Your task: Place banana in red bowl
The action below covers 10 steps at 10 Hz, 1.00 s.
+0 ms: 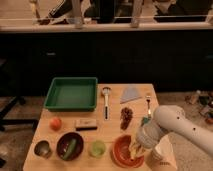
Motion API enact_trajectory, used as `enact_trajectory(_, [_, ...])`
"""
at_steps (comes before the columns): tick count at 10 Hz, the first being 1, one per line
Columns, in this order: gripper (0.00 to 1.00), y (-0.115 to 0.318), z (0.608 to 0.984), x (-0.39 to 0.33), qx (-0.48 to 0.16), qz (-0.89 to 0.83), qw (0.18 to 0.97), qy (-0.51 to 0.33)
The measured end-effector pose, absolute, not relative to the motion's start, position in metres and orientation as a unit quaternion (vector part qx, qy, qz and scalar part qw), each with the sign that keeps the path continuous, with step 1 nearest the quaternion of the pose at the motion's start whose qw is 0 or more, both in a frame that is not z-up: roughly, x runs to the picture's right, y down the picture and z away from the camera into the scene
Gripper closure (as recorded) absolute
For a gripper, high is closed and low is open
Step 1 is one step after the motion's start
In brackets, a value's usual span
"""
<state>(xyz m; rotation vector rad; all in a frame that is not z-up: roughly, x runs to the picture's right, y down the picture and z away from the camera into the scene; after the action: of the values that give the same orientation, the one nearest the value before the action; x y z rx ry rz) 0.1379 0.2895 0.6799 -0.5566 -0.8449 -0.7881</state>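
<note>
The red bowl (117,150) sits at the front of the wooden table, right of centre. My gripper (134,148) hangs at the end of the white arm, which reaches in from the right, and it is low over the bowl's right half. A pale-yellow shape that looks like the banana (136,145) is at the gripper's tip, over the inside of the bowl. I cannot tell whether it rests in the bowl or is still held.
A green tray (71,93) stands at the back left. A spoon (106,102), grapes (126,114), a grey napkin (132,93) and a fork (147,102) lie mid-table. An orange-red fruit (55,123), a dark bowl (64,143) holding a green vegetable, a green cup (97,148) and a metal cup (42,148) sit at the front left.
</note>
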Motion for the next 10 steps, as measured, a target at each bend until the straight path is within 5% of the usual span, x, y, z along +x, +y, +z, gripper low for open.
enact_trajectory(10, [0.99, 0.2903, 0.6801, 0.1379, -0.260, -0.367, 0.801, -0.395])
